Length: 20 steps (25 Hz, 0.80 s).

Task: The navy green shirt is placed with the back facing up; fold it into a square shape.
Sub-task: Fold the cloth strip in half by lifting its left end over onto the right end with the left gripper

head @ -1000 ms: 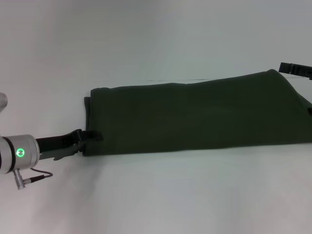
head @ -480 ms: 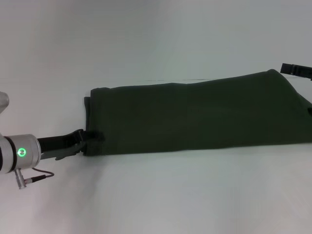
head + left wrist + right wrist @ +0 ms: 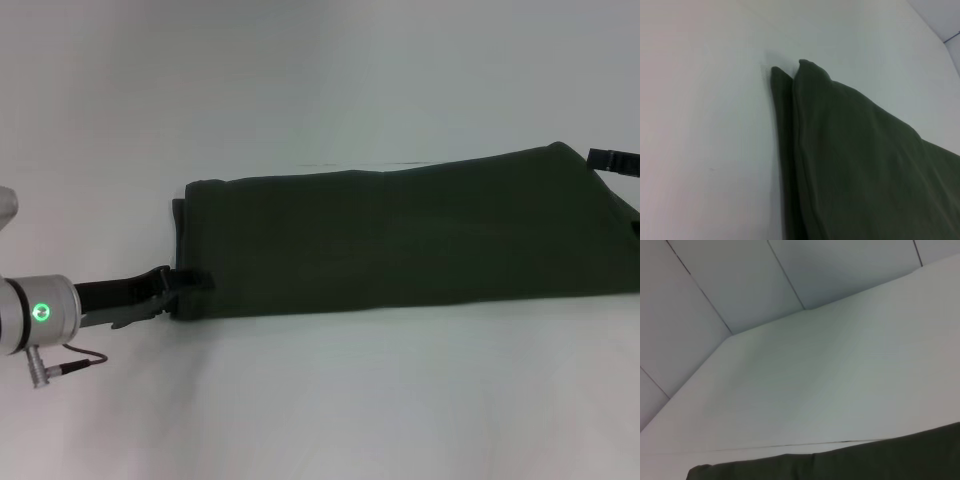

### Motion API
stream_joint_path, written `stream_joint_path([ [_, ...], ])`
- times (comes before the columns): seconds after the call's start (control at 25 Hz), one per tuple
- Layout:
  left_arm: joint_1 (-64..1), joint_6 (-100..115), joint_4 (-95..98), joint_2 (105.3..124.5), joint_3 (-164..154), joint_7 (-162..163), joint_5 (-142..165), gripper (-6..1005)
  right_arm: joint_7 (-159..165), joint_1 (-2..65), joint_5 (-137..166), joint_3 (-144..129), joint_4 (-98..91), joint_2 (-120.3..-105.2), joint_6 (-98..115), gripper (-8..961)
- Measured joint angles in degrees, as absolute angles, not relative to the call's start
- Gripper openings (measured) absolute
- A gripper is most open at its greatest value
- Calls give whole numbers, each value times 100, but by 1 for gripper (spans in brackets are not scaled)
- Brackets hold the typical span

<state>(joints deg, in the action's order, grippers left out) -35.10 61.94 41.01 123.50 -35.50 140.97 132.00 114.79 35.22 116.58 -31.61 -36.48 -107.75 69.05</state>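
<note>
The white bench carries the navy green shirt, folded into a long band running from left of centre to the right edge. The left hand is open at the band's near left corner (layered edges show there). The right hand sits just past the far right corner; it is open and empty.

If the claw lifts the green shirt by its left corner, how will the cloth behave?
The shirt will probably sag and drape, not stay flat: it is soft cloth, folded into a long band. Its stacked layers, seen at the edge, may slide apart. The left claw sits at one corner only, so the far end would likely drag on the table.
</note>
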Motion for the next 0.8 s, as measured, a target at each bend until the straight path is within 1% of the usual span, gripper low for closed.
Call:
stream_joint_path([
  [0.48,-3481,6150,4080,12348,-3551,14021,13228,647,11479,3524,11640,-3172,-3648,-10782,6933,777],
  [0.76,-3521,6142,4070,12348,-3580,13779,13269,628,11477,3525,11636,-3153,-3696,-10805,6936,777],
  [0.8,-3524,6138,4070,12348,-3588,13776,13283,567,11477,3525,11636,-3150,-3704,-10810,6936,777],
])
